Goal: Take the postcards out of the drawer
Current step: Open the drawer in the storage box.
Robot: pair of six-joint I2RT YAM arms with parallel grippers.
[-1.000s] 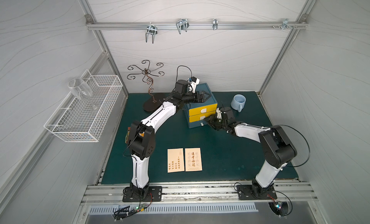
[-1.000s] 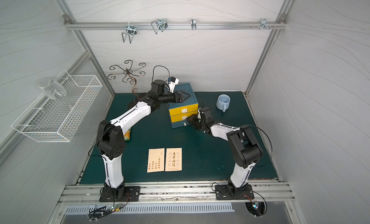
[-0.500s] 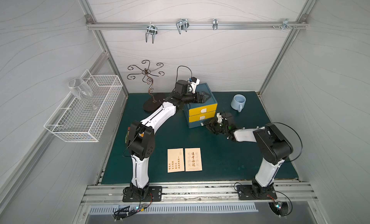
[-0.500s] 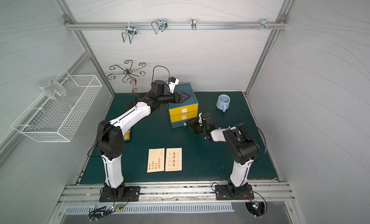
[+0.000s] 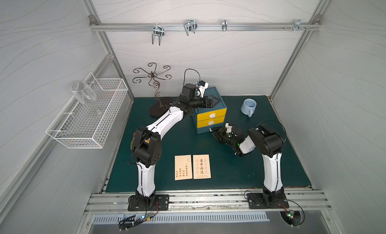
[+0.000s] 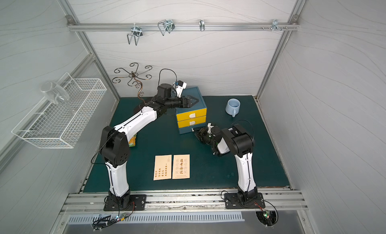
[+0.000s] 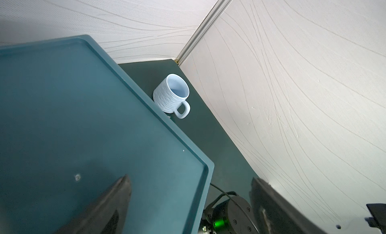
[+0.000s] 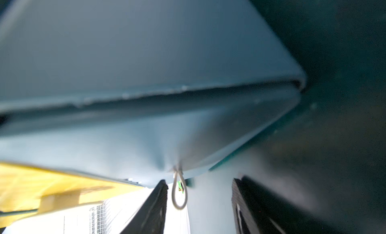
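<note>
While both empty, left gripper (image 7: 189,179) fingers (image 7: 117,193) wide apart above cabinet (image 7: 62,107), right gripper (image 8: 199,184) fingers (image 8: 154,203) apart beside it.

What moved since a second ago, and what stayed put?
The right arm folded up, its elbow swinging in toward the drawer box, while the right claw hardly shifted by the box's bottom corner and grabbed nothing. The left claw over the box, the two postcards and the mug stayed put.

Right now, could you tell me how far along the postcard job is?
Done: two postcards lie side by side on the mat. In hand: nothing; the right pincer is open at the drawer unit's bottom corner, the left pincer open over its top. Left: drawers look shut; whether cards remain inside is hidden.
</note>
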